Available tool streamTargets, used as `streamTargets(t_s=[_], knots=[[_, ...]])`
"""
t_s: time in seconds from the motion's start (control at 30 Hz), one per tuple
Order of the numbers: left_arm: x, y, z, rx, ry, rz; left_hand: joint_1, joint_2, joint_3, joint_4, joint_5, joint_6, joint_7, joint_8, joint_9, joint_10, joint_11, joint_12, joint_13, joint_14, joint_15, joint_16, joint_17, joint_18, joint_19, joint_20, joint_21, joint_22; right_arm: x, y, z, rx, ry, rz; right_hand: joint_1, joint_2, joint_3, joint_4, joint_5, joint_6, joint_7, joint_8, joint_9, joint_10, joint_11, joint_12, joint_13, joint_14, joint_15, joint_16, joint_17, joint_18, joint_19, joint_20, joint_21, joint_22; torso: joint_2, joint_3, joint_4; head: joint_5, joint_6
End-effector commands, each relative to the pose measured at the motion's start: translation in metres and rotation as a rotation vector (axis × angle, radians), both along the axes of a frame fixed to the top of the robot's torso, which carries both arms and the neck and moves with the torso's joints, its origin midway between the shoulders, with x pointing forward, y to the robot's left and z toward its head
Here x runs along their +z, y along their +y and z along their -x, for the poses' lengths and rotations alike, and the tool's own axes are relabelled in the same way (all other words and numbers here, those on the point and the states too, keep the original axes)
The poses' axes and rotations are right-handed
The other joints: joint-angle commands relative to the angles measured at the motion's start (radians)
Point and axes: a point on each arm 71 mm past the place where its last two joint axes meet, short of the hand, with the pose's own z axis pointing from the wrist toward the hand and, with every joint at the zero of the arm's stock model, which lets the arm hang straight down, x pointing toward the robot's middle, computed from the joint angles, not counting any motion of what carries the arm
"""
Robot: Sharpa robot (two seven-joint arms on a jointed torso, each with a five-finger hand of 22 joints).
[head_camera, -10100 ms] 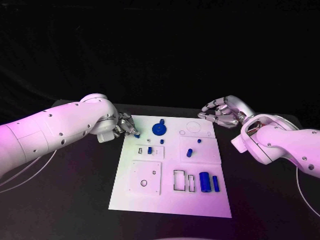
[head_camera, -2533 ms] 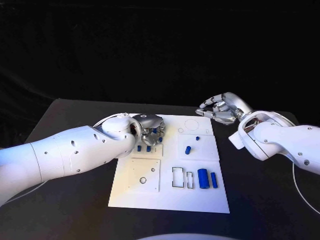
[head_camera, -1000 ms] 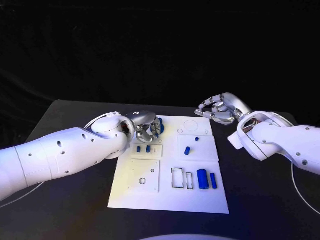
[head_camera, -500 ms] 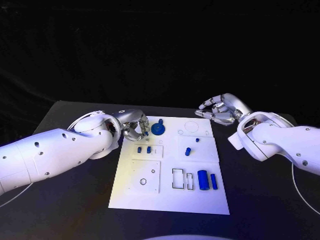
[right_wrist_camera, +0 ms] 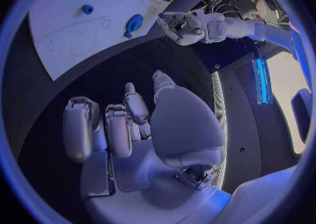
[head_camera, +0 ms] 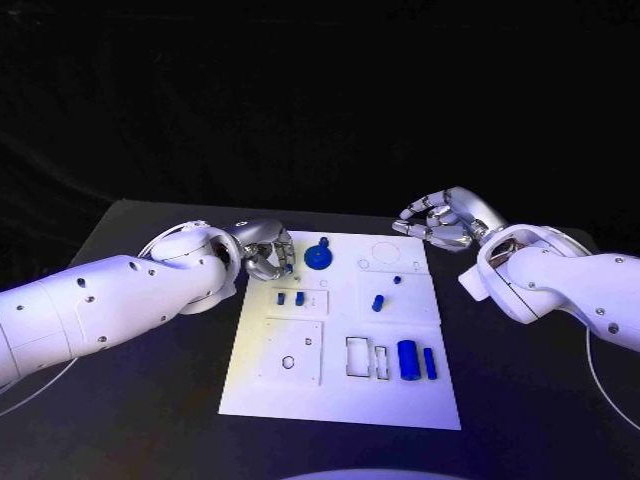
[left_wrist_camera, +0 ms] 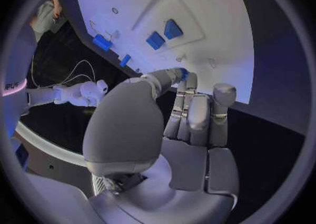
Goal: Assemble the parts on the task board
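the black table [head_camera: 147,400] carries the white task board [head_camera: 342,385] in its middle, lying flat, with the two arms reaching in at its far end.

the left hand [head_camera: 267,250] sits at the board's far left corner, its fingers [left_wrist_camera: 187,113] curled in close together. in the left wrist view a small blue piece [left_wrist_camera: 184,72] shows right at the tips of the thumb and a finger, apparently pinched there, though i cannot tell for sure how firmly it is held. just beyond those fingertips, toward the board's middle, sits the round blue part [head_camera: 317,257] with a small knob on its far side.

the right hand [head_camera: 440,220] hangs over the table just past the board's far right corner, clear of the board. its fingers [right_wrist_camera: 118,129] are curled inward and hold nothing.

nearer than the left hand's fingers, a pair of short blue pegs [head_camera: 290,298] stand side by side in a small raised panel. toward the right hand's side of these, a little blue peg [head_camera: 395,281] and a slanted blue piece [head_camera: 378,303] lie on another panel. well away from both hands, at the board's near right, a thick blue cylinder [head_camera: 407,359] and a thinner blue bar [head_camera: 430,364] lie side by side beside two empty rectangular slots.
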Motion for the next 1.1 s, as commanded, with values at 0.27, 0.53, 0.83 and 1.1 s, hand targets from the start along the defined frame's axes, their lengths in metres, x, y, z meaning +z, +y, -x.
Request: streamTargets(t_s=[0.27, 0.53, 0.83, 1.1], knots=[[-0.006, -0.005, 0.001, -0.014, 0.033, 0.010, -0.009, -0.001, -0.006, -0.002, -0.003, 0.005, -0.002, -0.007, 0.000, 0.007, -0.001, -0.005, -0.001, 0.003, 0.000, 0.001, -0.003, -0.009, 0.006, 0.000, 0.001, 0.002, 0.000, 0.002, 0.000, 0.013, -0.009, 0.007, -0.002, 0.006, -0.004, -0.002, 0.005, 0.000, -0.004, 0.007, -0.001, 0.003, -0.003, 0.004, 0.001, 0.072, -0.005, -0.004, 0.121, 0.011, 0.002, -0.008, -0.005, 0.124, 0.001, 0.0008, 0.0004, -0.001, -0.004], [-0.008, -0.010, 0.002, -0.030, 0.045, 0.012, -0.008, 0.000, -0.006, -0.003, -0.003, 0.007, -0.002, -0.007, 0.000, 0.009, -0.002, -0.006, -0.001, 0.003, 0.000, 0.001, -0.005, -0.009, 0.005, 0.000, 0.000, 0.000, 0.000, 0.002, 0.000, 0.014, -0.009, 0.007, -0.002, 0.006, -0.004, -0.002, 0.005, 0.000, -0.004, 0.007, -0.001, 0.003, -0.003, 0.004, 0.001, 0.072, -0.005, -0.004, 0.121, 0.011, 0.002, -0.008, -0.005, 0.124, 0.000, 0.0003, -0.0001, -0.003, -0.005], [-0.010, -0.012, 0.001, -0.033, 0.053, 0.011, -0.007, 0.000, -0.006, -0.004, -0.003, 0.007, -0.002, -0.007, 0.000, 0.010, -0.002, -0.007, -0.001, 0.002, 0.000, -0.001, -0.009, -0.008, 0.004, 0.000, -0.001, -0.002, 0.000, 0.003, 0.000, 0.015, -0.009, 0.007, -0.002, 0.006, -0.004, -0.002, 0.005, 0.000, -0.004, 0.007, -0.001, 0.003, -0.003, 0.004, 0.001, 0.072, -0.005, -0.004, 0.121, 0.011, 0.002, -0.008, -0.005, 0.124, 0.000, 0.0006, 0.0002, -0.004, -0.005], [-0.012, -0.013, 0.000, -0.030, 0.066, -0.001, -0.006, 0.000, -0.006, -0.006, -0.004, 0.008, -0.003, -0.008, -0.001, 0.012, -0.002, -0.009, -0.001, 0.000, -0.001, -0.002, -0.014, -0.008, 0.001, -0.001, -0.003, -0.005, 0.000, 0.003, 0.000, 0.015, -0.009, 0.007, -0.002, 0.006, -0.004, -0.002, 0.005, 0.000, -0.004, 0.007, -0.001, 0.003, -0.003, 0.004, 0.001, 0.072, -0.005, -0.004, 0.121, 0.011, 0.002, -0.008, -0.005, 0.124, 0.001, 0.0001, -0.0006, -0.005, -0.007]])
